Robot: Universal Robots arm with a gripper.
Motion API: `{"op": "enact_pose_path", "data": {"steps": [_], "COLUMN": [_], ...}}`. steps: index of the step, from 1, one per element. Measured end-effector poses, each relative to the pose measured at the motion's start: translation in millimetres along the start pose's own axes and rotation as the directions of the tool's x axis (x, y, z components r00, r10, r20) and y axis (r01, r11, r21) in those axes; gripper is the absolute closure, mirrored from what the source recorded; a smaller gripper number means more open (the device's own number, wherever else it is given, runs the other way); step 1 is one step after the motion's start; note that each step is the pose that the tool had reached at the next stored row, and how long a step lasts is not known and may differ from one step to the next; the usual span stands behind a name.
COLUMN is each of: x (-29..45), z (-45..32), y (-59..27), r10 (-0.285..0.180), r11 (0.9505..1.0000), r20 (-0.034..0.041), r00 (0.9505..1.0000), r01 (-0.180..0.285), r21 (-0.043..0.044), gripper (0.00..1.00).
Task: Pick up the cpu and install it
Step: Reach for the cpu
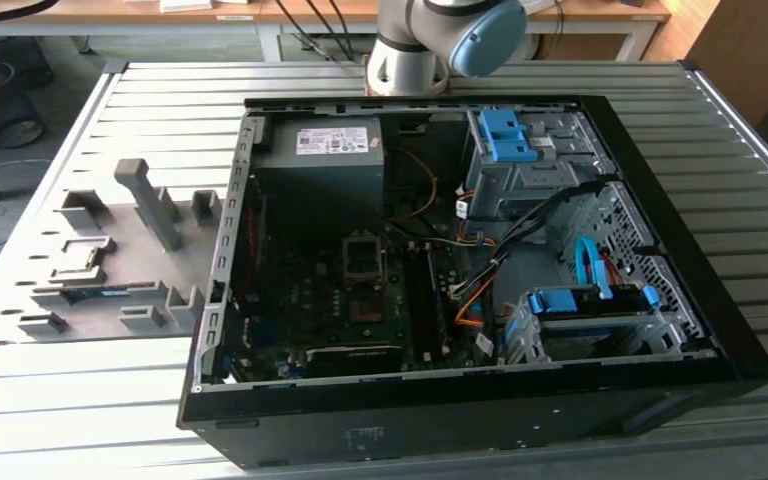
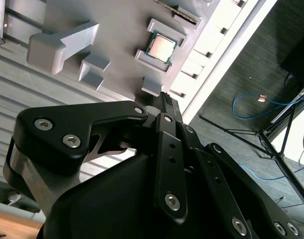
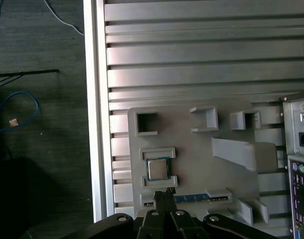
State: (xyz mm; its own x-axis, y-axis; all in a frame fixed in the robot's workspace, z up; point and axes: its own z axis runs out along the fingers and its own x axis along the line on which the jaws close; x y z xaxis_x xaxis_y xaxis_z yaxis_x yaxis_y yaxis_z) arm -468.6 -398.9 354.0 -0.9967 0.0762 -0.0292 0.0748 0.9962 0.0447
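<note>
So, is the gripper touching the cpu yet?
Apart. In the second wrist view, bare grey tray shows between the gripper and the cpu in its pocket.

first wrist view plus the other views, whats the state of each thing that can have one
cpu, lying flat in its pocket on the grey fixture, not gripped
gripper, shut, empty, above the fixture and apart from the cpu
memory stick, lying in its fixture slot
computer case, on its side, side panel off, inside exposed
</note>
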Motion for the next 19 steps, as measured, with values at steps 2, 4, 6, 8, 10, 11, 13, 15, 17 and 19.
{"op": "enact_pose_path", "data": {"steps": [2,4,6,8,10,11,13,15,17,19], "x": [1.0,2.0,2.8,3.7,4.7,5.2,6.2,7.2,8.4,9.5], "z": [0.9,1.7,2.4,3.1,3.7,4.0,4.6,5.2,6.0,6.9], "y": [-0.1,-0.2,-0.3,-0.4,-0.5,-0.6,-0.7,-0.8,-0.9,-1.0], "r10": [0.0,0.0,0.0,0.0,0.0,0.0,0.0,0.0,0.0,0.0], "r11": [1.0,1.0,1.0,1.0,1.0,1.0,1.0,1.0,1.0,1.0], "r20": [0.0001,0.0,0.0,0.0,0.0,-0.0001,-0.0001,-0.0001,-0.0001,0.0001], "r00": [1.0,1.0,1.0,1.0,1.0,1.0,1.0,1.0,1.0,1.0], "r01": [0.0,0.0,0.0,0.0,0.0,0.0,0.0,0.0,0.0,0.0], "r21": [0.0,0.0,0.0,0.0,0.0001,0.0001,0.0001,0.0001,0.0001,-0.0001], "gripper": [0.9,0.9,0.9,0.9,0.9,0.9,0.9,0.9,0.9,0.9]}}
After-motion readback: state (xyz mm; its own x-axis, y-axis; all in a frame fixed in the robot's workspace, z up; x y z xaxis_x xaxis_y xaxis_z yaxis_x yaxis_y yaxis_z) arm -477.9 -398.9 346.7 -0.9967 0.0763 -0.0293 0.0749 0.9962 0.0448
